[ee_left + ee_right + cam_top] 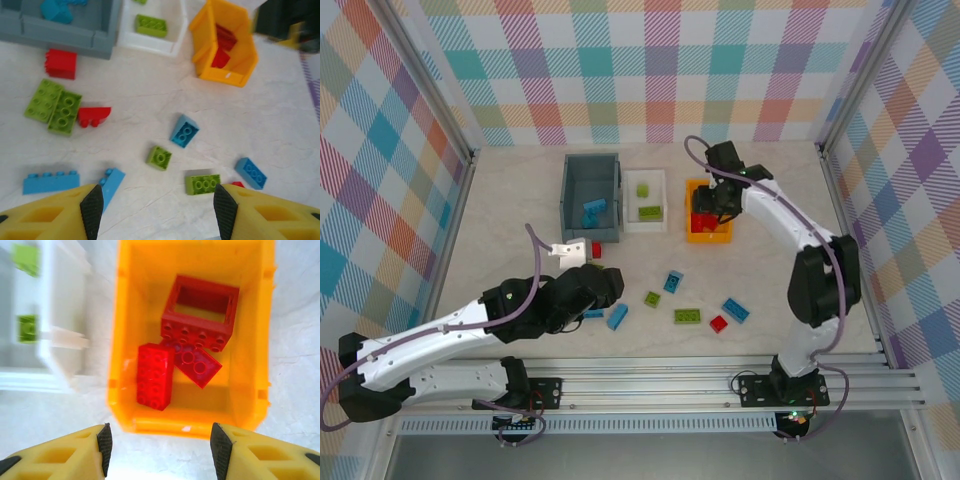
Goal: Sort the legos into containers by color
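My left pincer (155, 210) hangs open and empty above the loose legos (184, 131) on the counter (280, 125), with the arm stretched rightward along the near edge. A small lime brick (160, 157), squarish and turned a little askew, lies straight ahead of the gap, and a light-blue wedge (112, 181) sits just off my left finger. Farther off stand the grey bin (567, 195), white bin (632, 205) and orange bin (117, 315); my right pincer (160, 445) is spread over the orange one's near rim, holding nothing, so my left arm is nearer the loose bricks.
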{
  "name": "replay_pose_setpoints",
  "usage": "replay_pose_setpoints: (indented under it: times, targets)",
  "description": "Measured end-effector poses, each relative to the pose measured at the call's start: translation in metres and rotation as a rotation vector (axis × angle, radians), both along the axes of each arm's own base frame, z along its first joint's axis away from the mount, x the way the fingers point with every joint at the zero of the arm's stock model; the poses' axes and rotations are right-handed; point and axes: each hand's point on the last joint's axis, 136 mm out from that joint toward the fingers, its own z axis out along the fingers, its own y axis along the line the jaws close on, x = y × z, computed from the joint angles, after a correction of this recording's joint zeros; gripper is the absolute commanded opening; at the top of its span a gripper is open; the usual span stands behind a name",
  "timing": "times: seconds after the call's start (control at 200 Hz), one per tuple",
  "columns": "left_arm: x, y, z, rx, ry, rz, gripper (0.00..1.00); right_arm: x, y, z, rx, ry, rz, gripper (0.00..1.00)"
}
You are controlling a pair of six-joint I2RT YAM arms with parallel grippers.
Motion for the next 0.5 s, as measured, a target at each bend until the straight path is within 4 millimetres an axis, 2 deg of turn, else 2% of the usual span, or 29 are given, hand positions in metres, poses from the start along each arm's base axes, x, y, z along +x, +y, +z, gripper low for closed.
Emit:
replay_pose_setpoints:
  times: [0.07, 0.13, 0.165, 0.225, 0.28, 0.365, 0.42, 0.5]
  targets:
    - [0.003, 0.01, -0.01, 0.026, 0.045, 0.035, 0.62, -0.016, 0.008, 0.033, 0.022, -0.077, 0.029, 0.56]
    - [0.007, 0.021, -0.018, 0.046, 0.084, 0.068, 0.65, -0.04, 0.023, 0.056, 0.046, -0.132, 0.08, 0.56]
    - [0.009, 0.028, -0.024, 0.057, 0.108, 0.086, 0.67, -0.057, 0.034, 0.066, 0.061, -0.158, 0.12, 0.57]
    - [0.01, 0.039, -0.04, 0.079, 0.159, 0.112, 0.7, -0.09, 0.056, 0.072, 0.09, -0.174, 0.199, 0.57]
    - [0.009, 0.051, -0.062, 0.093, 0.225, 0.142, 0.72, -0.124, 0.077, 0.066, 0.118, -0.162, 0.275, 0.58]
    - [-0.001, 0.07, -0.1, 0.084, 0.339, 0.208, 0.74, -0.179, 0.101, 0.039, 0.147, -0.085, 0.383, 0.58]
    - [-0.012, 0.08, -0.12, 0.05, 0.394, 0.26, 0.72, -0.207, 0.108, 0.019, 0.144, -0.031, 0.429, 0.6]
    - [-0.023, 0.081, -0.139, -0.068, 0.445, 0.343, 0.7, -0.239, 0.113, -0.002, 0.143, 0.026, 0.487, 0.62]
